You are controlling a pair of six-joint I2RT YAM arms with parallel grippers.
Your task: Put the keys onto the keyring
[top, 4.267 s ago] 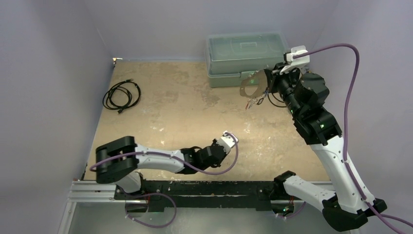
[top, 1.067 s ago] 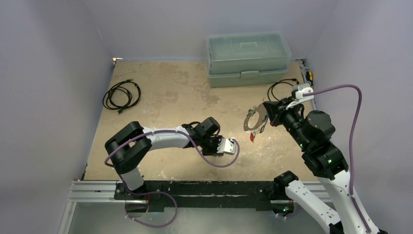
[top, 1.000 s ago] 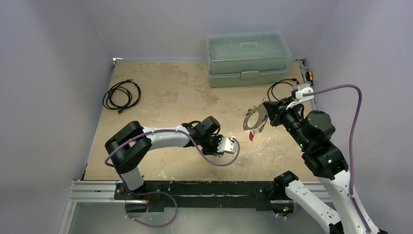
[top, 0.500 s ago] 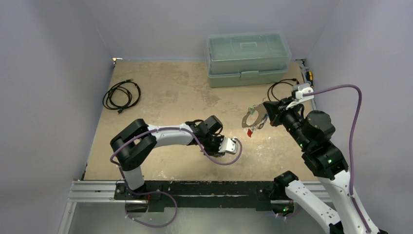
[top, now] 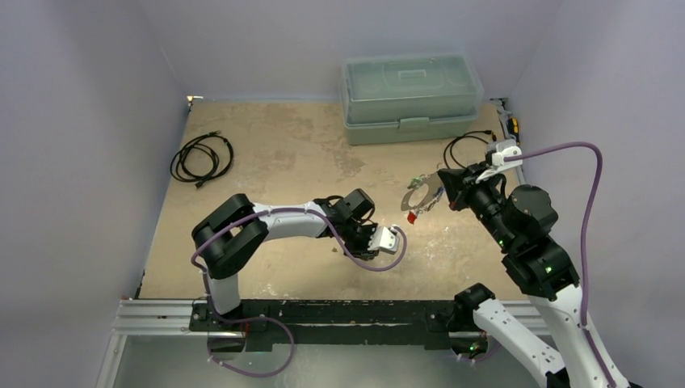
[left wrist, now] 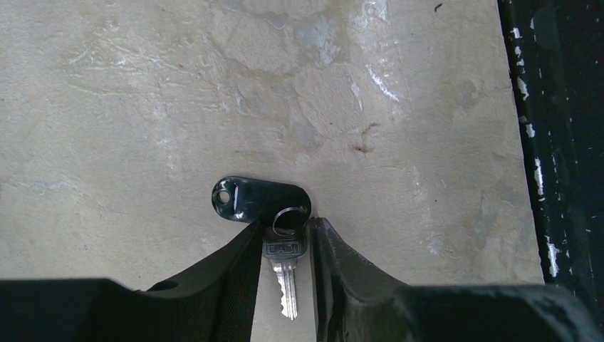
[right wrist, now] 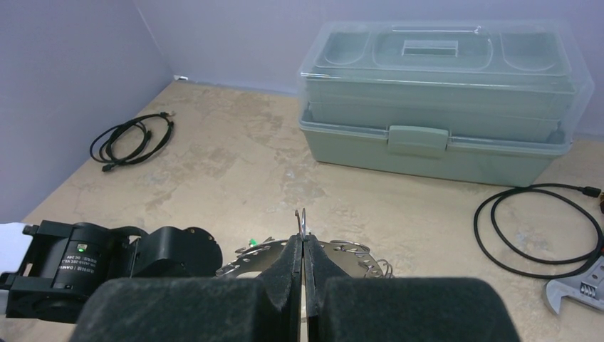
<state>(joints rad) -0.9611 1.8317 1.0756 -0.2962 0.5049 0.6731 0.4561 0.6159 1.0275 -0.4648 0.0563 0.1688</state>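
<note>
left gripper (left wrist: 285, 239) is part open around black-tagged key's head, leaving tag hole free | right gripper (right wrist: 304, 249) is clamping keyring (right wrist: 345, 248) aloft, likely presenting it for threading

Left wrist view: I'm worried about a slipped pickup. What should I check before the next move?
1. The black-tagged key lies between the fingers of the left gripper: ok.
2. Those fingers are clamped on it: cannot tell.
3. The right gripper is shut on the keyring: ok.
4. The keyring is held off the table: ok.
5. The keyring's opening is turned toward the key: cannot tell.
</note>
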